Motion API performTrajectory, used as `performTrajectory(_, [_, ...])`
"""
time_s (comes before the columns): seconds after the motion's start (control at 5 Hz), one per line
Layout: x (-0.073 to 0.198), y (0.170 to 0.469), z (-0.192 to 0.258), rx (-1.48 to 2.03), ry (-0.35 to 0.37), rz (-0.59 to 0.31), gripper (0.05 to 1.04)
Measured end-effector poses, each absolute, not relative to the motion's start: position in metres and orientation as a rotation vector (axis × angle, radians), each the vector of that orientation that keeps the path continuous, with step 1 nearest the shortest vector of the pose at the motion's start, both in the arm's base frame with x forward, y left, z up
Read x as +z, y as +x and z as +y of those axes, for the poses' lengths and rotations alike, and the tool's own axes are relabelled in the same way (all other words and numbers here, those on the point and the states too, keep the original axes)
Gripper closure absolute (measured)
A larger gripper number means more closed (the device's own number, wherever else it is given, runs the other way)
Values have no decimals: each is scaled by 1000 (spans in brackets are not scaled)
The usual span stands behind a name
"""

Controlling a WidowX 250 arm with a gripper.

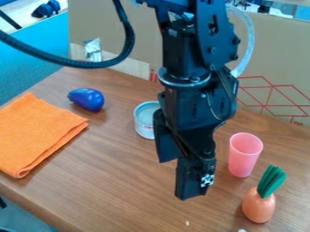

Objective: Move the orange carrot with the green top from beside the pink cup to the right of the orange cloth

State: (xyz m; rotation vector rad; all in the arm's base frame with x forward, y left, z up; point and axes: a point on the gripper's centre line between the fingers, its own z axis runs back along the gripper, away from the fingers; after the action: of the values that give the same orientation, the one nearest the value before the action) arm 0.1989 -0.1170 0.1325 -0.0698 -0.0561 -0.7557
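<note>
Hanging near tin (144, 123) and pink cup (243, 158): one gripper (180, 177), fingers apparently wide; lower it slowly, you clearing both rims.

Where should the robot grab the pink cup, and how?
Probably by its upper sides, with the hand coming down from above: the pink cup stands upright, open end up, and its round wall looks slimmer toward the bottom.

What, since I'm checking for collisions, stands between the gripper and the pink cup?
Nothing visible stands between the gripper and the pink cup. The toy carrot is nearer the camera, and the tin is partly behind the gripper, both off that line.
</note>
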Motion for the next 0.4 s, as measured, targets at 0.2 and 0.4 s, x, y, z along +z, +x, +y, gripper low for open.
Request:
performTrajectory(0.2, [127, 198, -117, -755, -67, -34, 82])
performTrajectory(0.4, [109, 214, -141, -803, -34, -14, 82])
